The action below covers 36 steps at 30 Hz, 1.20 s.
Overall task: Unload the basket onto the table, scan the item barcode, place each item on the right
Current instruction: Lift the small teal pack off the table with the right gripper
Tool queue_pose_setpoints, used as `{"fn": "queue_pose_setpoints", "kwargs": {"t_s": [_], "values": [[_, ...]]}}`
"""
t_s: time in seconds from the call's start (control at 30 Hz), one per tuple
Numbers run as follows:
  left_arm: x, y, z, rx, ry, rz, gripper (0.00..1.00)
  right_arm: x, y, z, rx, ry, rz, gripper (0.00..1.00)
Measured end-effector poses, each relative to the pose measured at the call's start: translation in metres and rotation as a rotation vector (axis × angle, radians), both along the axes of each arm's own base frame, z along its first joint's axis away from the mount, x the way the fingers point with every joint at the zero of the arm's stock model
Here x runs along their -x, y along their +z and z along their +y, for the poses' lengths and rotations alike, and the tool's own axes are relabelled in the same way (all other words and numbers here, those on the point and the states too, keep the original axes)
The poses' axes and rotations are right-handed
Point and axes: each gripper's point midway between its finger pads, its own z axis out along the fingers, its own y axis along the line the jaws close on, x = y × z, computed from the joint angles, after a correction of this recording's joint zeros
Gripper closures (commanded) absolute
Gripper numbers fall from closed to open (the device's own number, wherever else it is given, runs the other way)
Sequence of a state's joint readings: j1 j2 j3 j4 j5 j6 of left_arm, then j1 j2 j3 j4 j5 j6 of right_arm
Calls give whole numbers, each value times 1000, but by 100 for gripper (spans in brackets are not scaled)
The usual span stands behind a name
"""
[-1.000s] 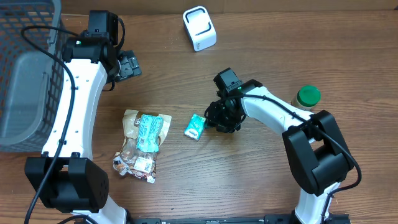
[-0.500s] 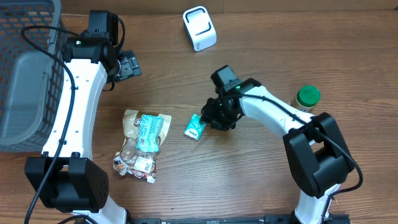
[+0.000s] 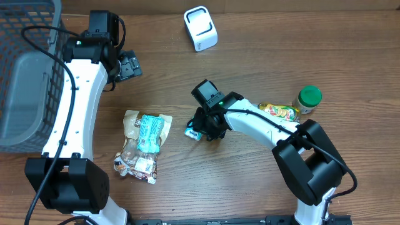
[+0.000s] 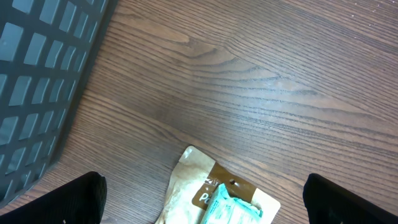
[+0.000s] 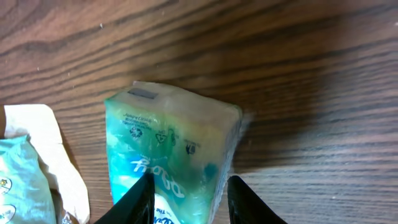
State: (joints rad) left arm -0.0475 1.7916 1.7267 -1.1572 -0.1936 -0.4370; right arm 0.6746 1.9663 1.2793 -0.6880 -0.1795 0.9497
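A small teal tissue pack (image 3: 194, 130) lies on the wooden table left of centre. My right gripper (image 3: 204, 127) hangs over it. In the right wrist view the pack (image 5: 168, 140) sits between the two black fingers (image 5: 142, 199), and the gripper (image 5: 189, 182) is narrowly open. One finger overlaps the pack's left side; the other stands just off its right edge. The white scanner (image 3: 200, 29) sits at the back of the table. My left gripper (image 3: 129, 65) is wide open and empty, high at the back left. In its own view the left gripper (image 4: 214, 200) straddles the top of a snack pouch.
A brown and white snack pouch (image 3: 142, 140) with a teal packet on it lies to the left of the tissue pack. A grey mesh basket (image 3: 25, 75) fills the left edge. A green-lidded jar (image 3: 309, 97) and a yellow packet (image 3: 278, 111) lie at the right.
My right gripper has moved left onto the teal pack and its jaws have narrowed around it. The yellow packet by the jar is now uncovered. The left arm has not moved.
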Motion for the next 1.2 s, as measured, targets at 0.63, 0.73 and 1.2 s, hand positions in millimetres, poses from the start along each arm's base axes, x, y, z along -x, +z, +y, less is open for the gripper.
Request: {"fn": "queue_pose_setpoints", "kwargs": {"t_s": [0.63, 0.73, 1.2], "values": [[0, 0, 0, 0, 0, 0, 1, -21, 16, -14, -27, -27, -53, 69], [0, 0, 0, 0, 0, 0, 0, -21, 16, -13, -28, -24, -54, 69], [0, 0, 0, 0, 0, 0, 0, -12, 11, -4, -20, -72, -27, 74]]}}
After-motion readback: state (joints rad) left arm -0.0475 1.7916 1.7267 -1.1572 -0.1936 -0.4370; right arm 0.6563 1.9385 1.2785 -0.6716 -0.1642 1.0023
